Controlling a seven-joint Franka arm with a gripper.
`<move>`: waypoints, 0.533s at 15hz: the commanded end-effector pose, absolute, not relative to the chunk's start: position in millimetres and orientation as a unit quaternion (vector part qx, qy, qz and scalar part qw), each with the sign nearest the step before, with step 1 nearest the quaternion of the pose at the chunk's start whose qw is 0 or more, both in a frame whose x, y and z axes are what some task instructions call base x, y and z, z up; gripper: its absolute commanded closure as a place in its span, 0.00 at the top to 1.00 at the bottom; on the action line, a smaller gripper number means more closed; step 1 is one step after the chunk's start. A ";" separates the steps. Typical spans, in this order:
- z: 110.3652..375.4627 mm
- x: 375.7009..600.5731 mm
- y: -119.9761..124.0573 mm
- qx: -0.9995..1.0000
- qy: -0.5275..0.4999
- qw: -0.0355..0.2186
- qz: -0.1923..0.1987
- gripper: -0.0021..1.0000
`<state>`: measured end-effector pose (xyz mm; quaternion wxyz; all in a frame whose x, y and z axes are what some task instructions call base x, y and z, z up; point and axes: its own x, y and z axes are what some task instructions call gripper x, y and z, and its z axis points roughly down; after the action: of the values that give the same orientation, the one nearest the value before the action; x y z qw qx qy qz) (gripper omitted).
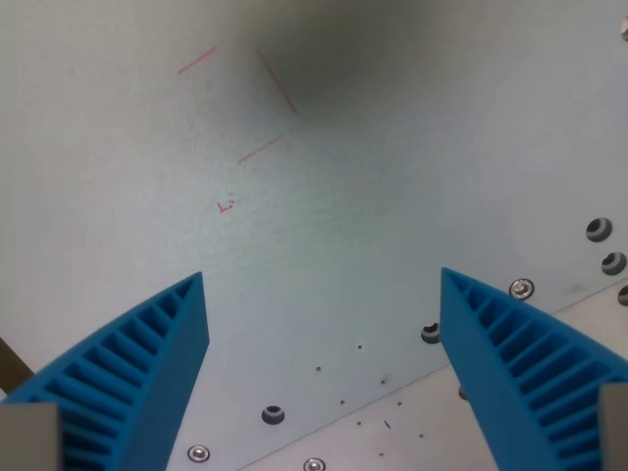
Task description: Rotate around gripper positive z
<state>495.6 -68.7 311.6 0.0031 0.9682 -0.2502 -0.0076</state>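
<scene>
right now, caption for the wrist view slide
Open tool with blue ribbed fingers over a pale table bearing faint red lines.

Pale tabletop (392,196) with red line marks (277,80), screw holes (273,414).

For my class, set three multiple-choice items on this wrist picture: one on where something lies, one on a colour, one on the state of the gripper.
1. Where do the thin red lines lie on the white table?
A. in the wrist view's upper left
B. in the wrist view's lower right
C. between the fingertips

2. What colour are the ribbed fingers?
A. black
B. blue
C. yellow

3. How does the gripper stand?
A. shut on a block
B. shut on nothing
C. open, with nothing between the fingers

Key: 1 A, the red marks sit high and left, far from the fingers. 2 B, both fingers are plainly blue. 3 C, a wide gap shows bare table and small screw holes between them.
</scene>
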 end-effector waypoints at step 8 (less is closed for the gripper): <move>313.5 495.6 -68.8 0.933 -0.360 0.004 -0.005 1.00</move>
<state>495.6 -68.7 311.6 0.0034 0.9548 -0.2973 -0.0074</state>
